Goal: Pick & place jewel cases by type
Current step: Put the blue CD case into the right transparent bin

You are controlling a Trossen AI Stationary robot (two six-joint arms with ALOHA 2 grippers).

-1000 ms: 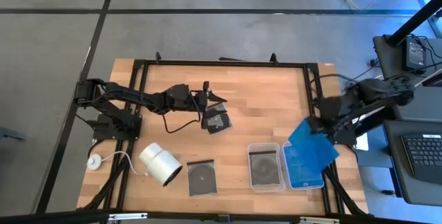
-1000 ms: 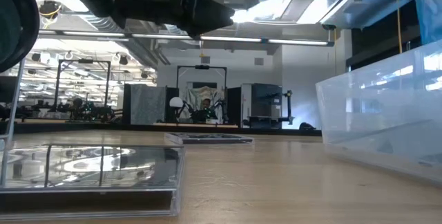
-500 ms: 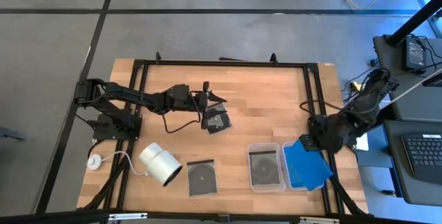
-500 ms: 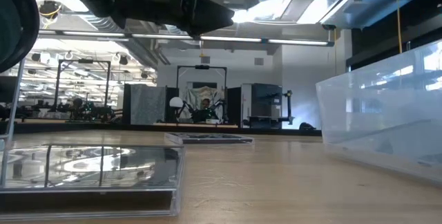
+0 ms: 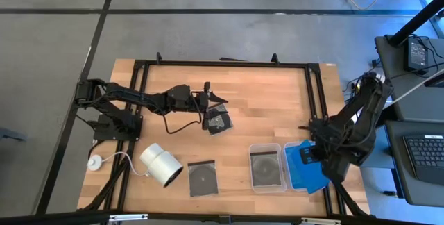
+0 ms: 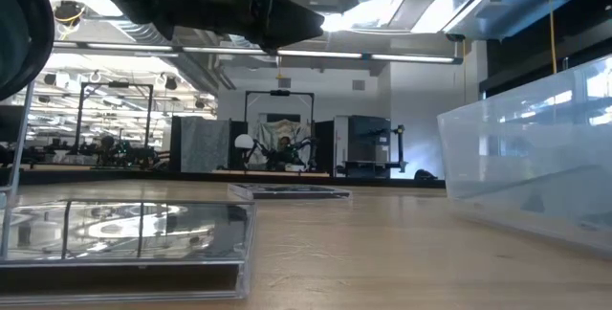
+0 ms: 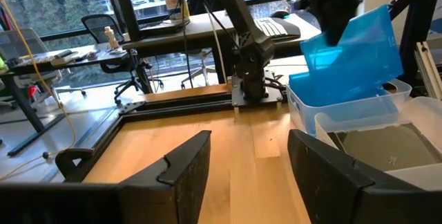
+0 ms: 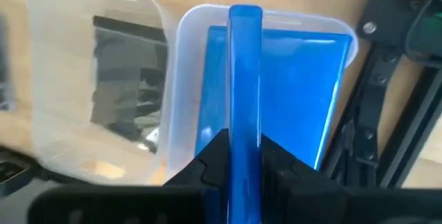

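The right gripper (image 8: 243, 156) pinches a blue jewel case (image 8: 244, 79) on edge above the right-hand clear tray (image 5: 290, 176) near the desk's front right corner, where blue cases already lie, probably so it slides in with its kind. The neighbouring tray (image 5: 266, 167) holds a grey case. The left gripper (image 5: 206, 105), fingers spread, waits over the grey jewel case (image 5: 220, 121) at mid-desk.
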